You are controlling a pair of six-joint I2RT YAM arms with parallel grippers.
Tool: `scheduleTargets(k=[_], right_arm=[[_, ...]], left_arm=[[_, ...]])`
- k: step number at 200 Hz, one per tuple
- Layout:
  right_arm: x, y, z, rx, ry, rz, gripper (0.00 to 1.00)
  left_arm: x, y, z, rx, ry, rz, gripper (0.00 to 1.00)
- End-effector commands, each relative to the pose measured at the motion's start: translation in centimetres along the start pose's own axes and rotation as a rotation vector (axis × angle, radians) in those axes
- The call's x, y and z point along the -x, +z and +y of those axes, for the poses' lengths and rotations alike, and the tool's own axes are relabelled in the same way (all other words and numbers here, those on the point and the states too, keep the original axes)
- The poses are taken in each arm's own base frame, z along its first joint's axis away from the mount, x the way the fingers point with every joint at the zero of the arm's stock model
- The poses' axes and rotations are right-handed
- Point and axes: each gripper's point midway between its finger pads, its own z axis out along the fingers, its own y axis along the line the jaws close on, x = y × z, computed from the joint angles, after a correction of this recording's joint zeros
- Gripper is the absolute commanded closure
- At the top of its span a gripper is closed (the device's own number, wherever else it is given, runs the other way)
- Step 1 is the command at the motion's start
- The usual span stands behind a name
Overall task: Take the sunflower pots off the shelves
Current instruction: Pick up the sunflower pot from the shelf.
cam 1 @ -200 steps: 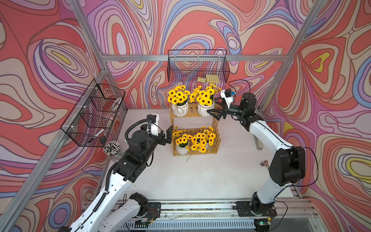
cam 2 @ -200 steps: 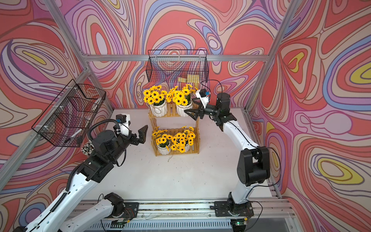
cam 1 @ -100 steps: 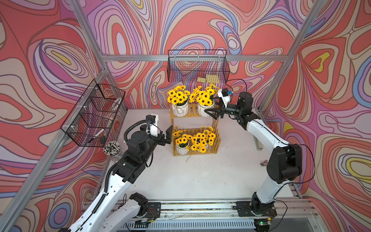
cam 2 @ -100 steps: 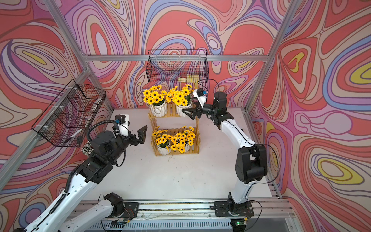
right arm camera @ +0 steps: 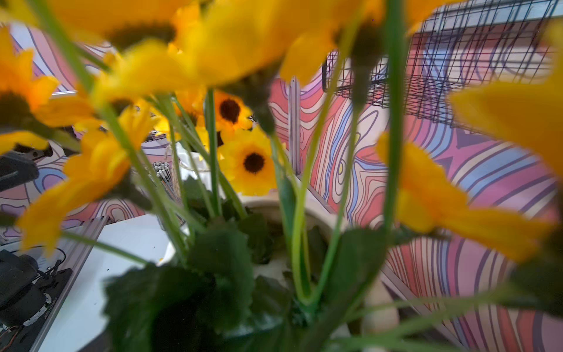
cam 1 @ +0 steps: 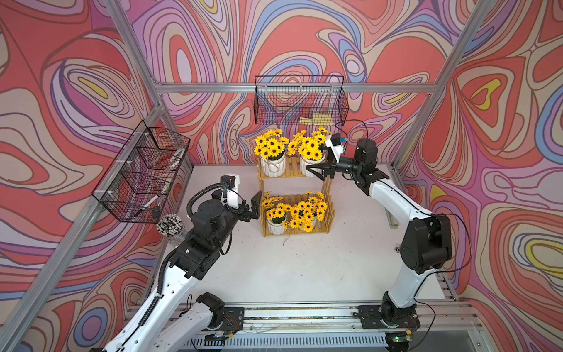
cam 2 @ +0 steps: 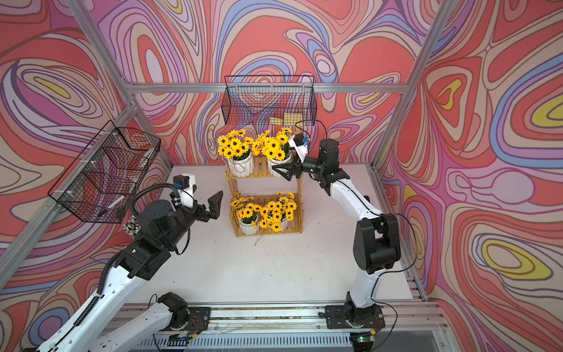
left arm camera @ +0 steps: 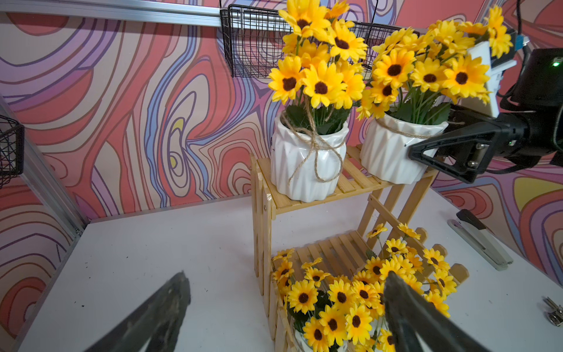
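The shelves [cam 1: 293, 171] are a two-tier wooden rack at the back of the table, and each tier holds two sunflower pots. My right gripper [cam 1: 313, 172] is open at the upper right pot [left arm camera: 387, 152], with one finger [left arm camera: 441, 152] in front of the white wall and the other behind it. The right wrist view looks through blurred blooms onto that pot's rim [right arm camera: 304, 207]. Next to it stands the upper left pot [cam 1: 272, 167]. My left gripper [cam 1: 254, 207] is open and empty in the air left of the rack, at about the height of the upper tier. Flowers cover the lower right pot [cam 1: 306, 210].
A black wire basket [cam 1: 300, 100] hangs on the back wall above the rack. A second wire basket [cam 1: 143, 176] hangs on the left wall, with a cup of pens [cam 1: 169, 224] below it. A stapler [left arm camera: 481, 243] and keys [left arm camera: 553, 311] lie to the right.
My right gripper has moved slightly left, further around the upper right pot. The left arm has hardly moved.
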Motion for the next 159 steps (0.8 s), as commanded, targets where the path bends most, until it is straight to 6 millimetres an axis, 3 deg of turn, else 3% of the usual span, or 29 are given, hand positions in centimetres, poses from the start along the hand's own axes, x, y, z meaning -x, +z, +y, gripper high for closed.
scheduleTargets(k=[1,33,96,115,141,159], right_arm=[[0.0,0.8,-0.2,0.0,0.017,0.007,0.02],[-0.2,1.2,0.0,0.003,0.017,0.019,0.07],[-0.8,1.4,0.7,-0.006,0.01,0.049,0.42],[-0.8,1.3,0.9,-0.008,0.012,0.052,0.57],[-0.4,1.2,1.1,-0.02,0.012,0.042,1.0],[-0.1,1.0,1.2,-0.034,0.012,0.031,1.0]], left_arm=[[-0.1,-0.3,0.2,0.001,-0.007,0.0,0.0],[-0.1,-0.3,0.2,0.001,-0.006,0.0,0.0],[-0.1,-0.3,0.2,0.003,-0.004,-0.004,0.0],[0.0,-0.4,0.2,0.002,-0.006,-0.007,0.0],[0.0,-0.3,0.2,0.001,-0.006,-0.009,0.0],[0.1,-0.3,0.1,-0.001,-0.005,-0.012,0.0]])
